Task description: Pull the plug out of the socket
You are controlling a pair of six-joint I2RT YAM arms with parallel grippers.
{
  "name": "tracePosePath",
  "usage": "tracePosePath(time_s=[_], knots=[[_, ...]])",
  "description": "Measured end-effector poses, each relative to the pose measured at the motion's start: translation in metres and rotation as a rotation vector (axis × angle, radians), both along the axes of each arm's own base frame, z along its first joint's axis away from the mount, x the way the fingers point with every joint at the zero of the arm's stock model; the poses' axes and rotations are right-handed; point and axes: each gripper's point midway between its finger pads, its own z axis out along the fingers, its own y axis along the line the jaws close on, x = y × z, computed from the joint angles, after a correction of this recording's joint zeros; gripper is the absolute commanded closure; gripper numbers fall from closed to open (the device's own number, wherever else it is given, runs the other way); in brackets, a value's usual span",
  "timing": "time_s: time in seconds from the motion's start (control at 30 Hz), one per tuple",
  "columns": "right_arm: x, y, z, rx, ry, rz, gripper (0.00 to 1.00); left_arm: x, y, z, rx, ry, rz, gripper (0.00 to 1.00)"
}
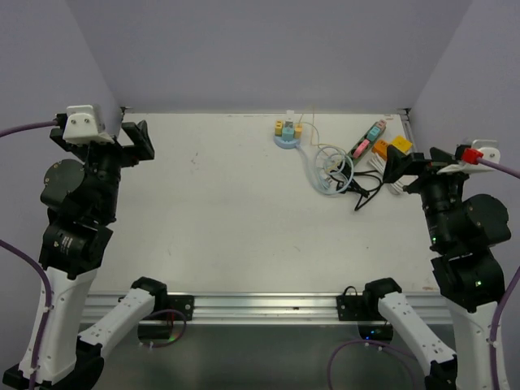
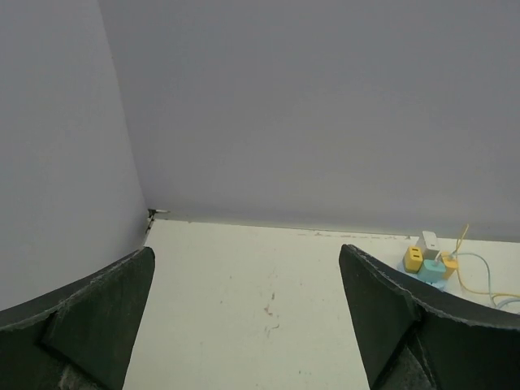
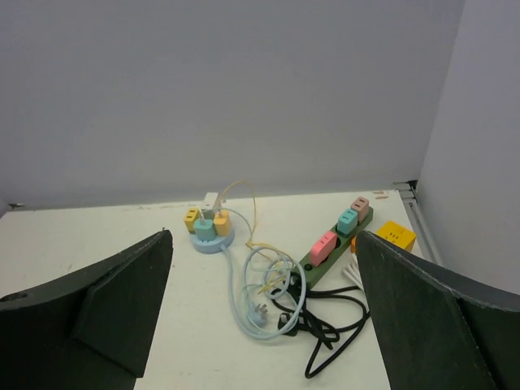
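Worktop (image 1: 244,227): white, with grey walls around it. All the things lie along its far side, from just right of the middle to the right corner.
Left tool (image 1: 136,140): up in the air over the far left side. Its two fingers are spread as wide as they go. It holds nothing and touches nothing.
Right tool (image 1: 398,168): up in the air at the right side, near the things. Its fingers are spread wide too, and it holds nothing.
Green power strip (image 3: 335,237): lies slanted. A pink plug (image 3: 322,246), a teal plug (image 3: 348,220) and a second pink plug (image 3: 359,205) sit in it.
Round blue socket (image 3: 213,240): left of the strip, well apart from both tools. Yellow plugs (image 3: 192,218) and a small teal plug (image 3: 204,229) are stuck in it.
Light blue cable (image 3: 231,284): runs from the round socket and loops in front of the strip.
Black cable (image 3: 313,329): tangled beside the loops.
Yellow block (image 3: 396,236): just right of the strip.
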Motion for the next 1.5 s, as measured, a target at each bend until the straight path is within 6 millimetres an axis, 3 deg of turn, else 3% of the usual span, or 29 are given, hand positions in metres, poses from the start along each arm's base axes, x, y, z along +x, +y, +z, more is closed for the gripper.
tracePosePath(time_s=[0.27,0.43,0.63,0.73,0.87,1.03,1.2,1.33,1.5], knots=[[0.017,0.014,-0.020,0.001,0.070,0.052,0.01,0.006,-0.004,-0.011,-0.001,0.017,-0.011,0.00],[0.051,0.035,-0.048,0.021,0.191,0.113,0.01,0.014,-0.009,-0.033,-0.011,0.065,-0.025,0.00],[0.111,0.069,-0.119,0.079,0.449,0.176,0.01,0.023,-0.019,-0.069,-0.037,0.144,-0.050,0.00],[0.143,0.087,-0.171,0.098,0.621,0.204,0.01,0.028,-0.025,-0.095,-0.051,0.205,-0.067,0.00],[0.179,0.108,-0.240,0.102,0.815,0.237,0.21,0.034,-0.033,-0.132,-0.070,0.303,-0.084,0.00],[0.214,0.127,-0.311,0.074,0.960,0.252,0.30,0.034,-0.039,-0.163,-0.088,0.392,-0.098,0.00],[0.251,0.140,-0.349,0.044,1.001,0.254,0.40,0.031,-0.043,-0.176,-0.122,0.433,-0.109,0.00],[0.280,0.145,-0.370,0.030,1.004,0.236,0.41,0.029,-0.045,-0.180,-0.143,0.446,-0.115,0.00],[0.292,0.147,-0.405,0.018,1.051,0.222,0.46,0.023,-0.044,-0.185,-0.161,0.467,-0.111,0.00]])
